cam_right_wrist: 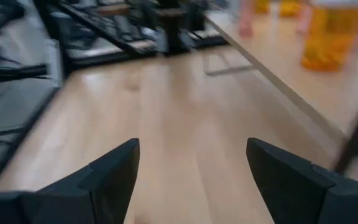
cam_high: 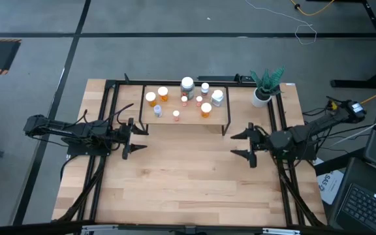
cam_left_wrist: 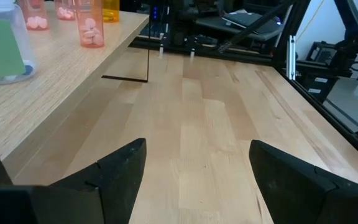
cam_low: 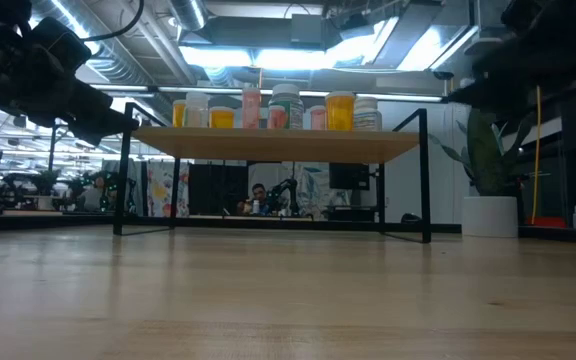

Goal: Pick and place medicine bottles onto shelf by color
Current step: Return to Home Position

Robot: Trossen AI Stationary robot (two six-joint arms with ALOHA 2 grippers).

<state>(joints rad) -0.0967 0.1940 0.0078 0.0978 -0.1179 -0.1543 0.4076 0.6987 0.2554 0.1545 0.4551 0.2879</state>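
1. Both grippers are clear of the shelf (cam_high: 189,120). Your left gripper (cam_high: 138,138) hovers over the table (cam_high: 188,189) just off the shelf's left end, with its fingers spread wide and nothing between them.
2. Your right gripper (cam_high: 239,145) hangs near the shelf's right front leg, also spread apart and empty.
3. All the bottles (cam_high: 187,85) in sight stand upright on the shelf board, with orange, pink and white ones mixed along it.
4. One potted plant (cam_high: 261,98) sits at the table's back right, just beside the shelf.
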